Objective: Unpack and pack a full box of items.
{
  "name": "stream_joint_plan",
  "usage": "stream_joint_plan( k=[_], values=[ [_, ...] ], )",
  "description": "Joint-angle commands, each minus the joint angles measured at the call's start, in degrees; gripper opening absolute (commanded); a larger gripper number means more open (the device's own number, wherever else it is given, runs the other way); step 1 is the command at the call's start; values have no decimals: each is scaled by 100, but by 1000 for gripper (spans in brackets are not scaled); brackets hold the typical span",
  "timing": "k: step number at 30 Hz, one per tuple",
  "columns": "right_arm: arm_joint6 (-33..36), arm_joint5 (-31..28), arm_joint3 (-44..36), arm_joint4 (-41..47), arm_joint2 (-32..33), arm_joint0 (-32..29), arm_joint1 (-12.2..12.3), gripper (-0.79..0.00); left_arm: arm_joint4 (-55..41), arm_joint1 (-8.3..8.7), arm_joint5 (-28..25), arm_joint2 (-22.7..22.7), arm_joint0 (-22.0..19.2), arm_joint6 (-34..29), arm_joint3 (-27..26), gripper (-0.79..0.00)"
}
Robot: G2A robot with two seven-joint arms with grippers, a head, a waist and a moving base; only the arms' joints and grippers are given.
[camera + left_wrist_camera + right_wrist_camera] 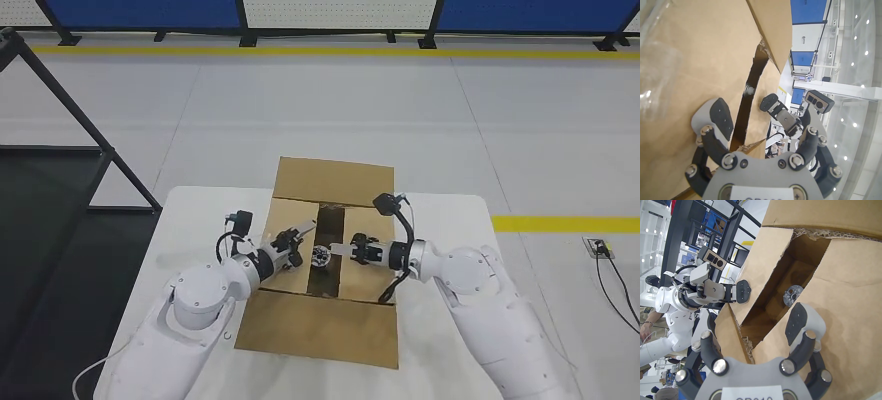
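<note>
Top view: the cardboard box (318, 335) sits mid-table (190, 230), reaching past the far edge, with its inner flaps parted over a narrow gap. The left gripper (290, 243) and right gripper (358, 248) face each other across that gap, fingers spread, holding nothing. A round metal part (792, 295) lies inside the box.

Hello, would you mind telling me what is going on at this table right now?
A two-armed robot is working on a cardboard box on the white table. The box's outer flaps lie spread flat. The left claw and the right claw, both open, sit at the edges of the inner flaps, on either side of the gap between them. Through that gap a round metal part shows inside. Neither claw holds an item.
</note>
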Motion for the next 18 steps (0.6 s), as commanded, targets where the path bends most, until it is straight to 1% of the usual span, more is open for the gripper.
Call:
stream_joint_plan(
  k=[1,6,10,13,16,18],
  values=[
    [-7,-30,-90,12,35,-36,21,0,-37,2,-33,-46,21,-4,-83,0],
    [-83,-164,-432,99,219,-230,91,0,-232,15,-143,-260,95,-26,-355,0],
    [-314,-387,-736,260,447,-457,149,0,-619,35,-352,-609,187,-94,-687,0],
    [-547,-557,-830,359,607,-584,184,0,-1181,77,-575,-1080,334,-433,-910,0],
    [-822,-690,-808,474,722,-671,205,0,-1625,153,-764,-1723,576,-869,-1041,0],
    [-891,-723,-774,503,785,-724,225,0,-1849,210,-815,-2162,778,-1180,-1088,0]
  ],
)
